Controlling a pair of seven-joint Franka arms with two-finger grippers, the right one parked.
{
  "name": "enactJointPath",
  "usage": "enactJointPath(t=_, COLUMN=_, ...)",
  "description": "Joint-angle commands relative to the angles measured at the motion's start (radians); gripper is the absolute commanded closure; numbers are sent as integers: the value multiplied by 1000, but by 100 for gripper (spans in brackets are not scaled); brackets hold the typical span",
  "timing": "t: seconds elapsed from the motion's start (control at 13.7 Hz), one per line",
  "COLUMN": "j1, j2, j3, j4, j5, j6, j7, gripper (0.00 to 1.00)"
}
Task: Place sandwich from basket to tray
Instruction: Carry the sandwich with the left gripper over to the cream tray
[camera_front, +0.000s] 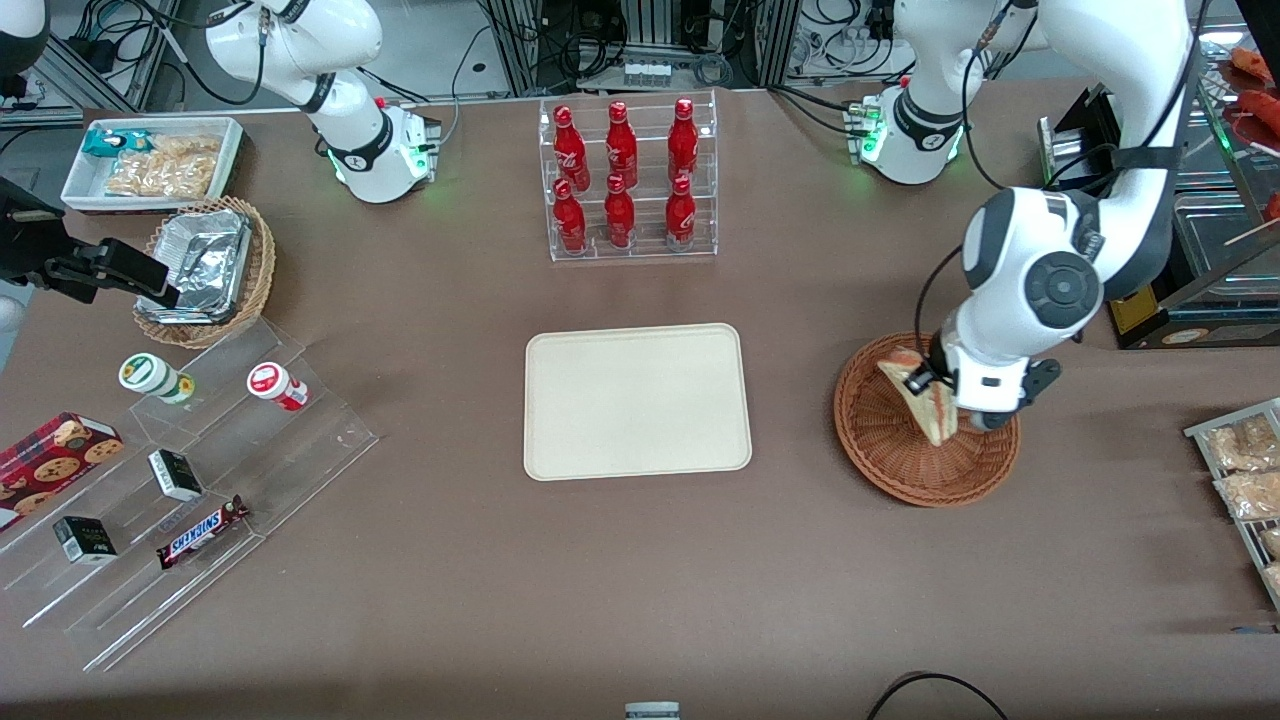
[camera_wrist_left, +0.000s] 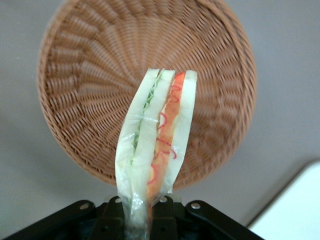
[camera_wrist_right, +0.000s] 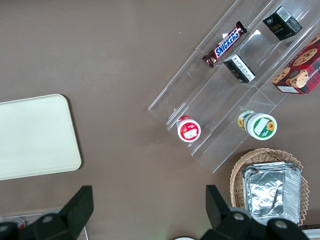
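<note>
The sandwich (camera_front: 922, 396) is a plastic-wrapped wedge of white bread with red and green filling. My left gripper (camera_front: 932, 388) is shut on it and holds it above the round reddish-brown wicker basket (camera_front: 890, 450). In the left wrist view the sandwich (camera_wrist_left: 159, 135) hangs from my gripper (camera_wrist_left: 142, 210) over the empty basket (camera_wrist_left: 90, 95), lifted off its floor. The cream-beige tray (camera_front: 636, 400) lies empty at the table's middle, toward the parked arm's end from the basket; its corner (camera_wrist_left: 295, 205) shows in the wrist view.
A clear rack of red bottles (camera_front: 627, 180) stands farther from the front camera than the tray. A tan basket with a foil container (camera_front: 205, 265), a white snack bin (camera_front: 150, 160) and clear steps with snacks (camera_front: 180, 480) lie toward the parked arm's end. Packets (camera_front: 1245, 470) lie at the working arm's end.
</note>
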Motion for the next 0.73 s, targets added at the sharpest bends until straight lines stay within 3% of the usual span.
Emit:
enactJointPath(t=0.0, j1=-122, j2=46, j3=7, j4=54, j5=0, j6=-30, j7=47, gripper=89)
enactJointPath(t=0.22, j1=-214, j2=95, j3=7, j4=117, j5=0, j6=-27, j7=57, gripper=89)
enactJointPath(t=0.66, j1=-370, j2=307, j3=7, j4=376, j5=-11, j6=-30, j7=-27, gripper=89)
